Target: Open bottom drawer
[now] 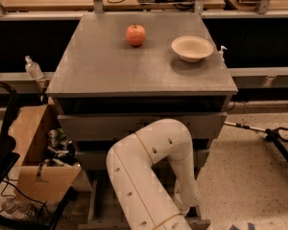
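A grey cabinet (144,71) stands in front of me with three drawers under its top. The bottom drawer (92,201) stands pulled out toward me at floor level; its left side wall and a strip of its front edge (201,222) show, and its knob is hidden. My white arm (149,176) bends down in front of the drawers. My gripper (185,209) is at the arm's low end, down at the pulled-out bottom drawer, mostly hidden behind the forearm.
A red apple (135,35) and a cream bowl (192,48) sit on the cabinet top. An open cardboard box (38,157) with clutter stands at the left, next to a black chair (2,152). A black stand leg (273,135) lies on the floor at the right.
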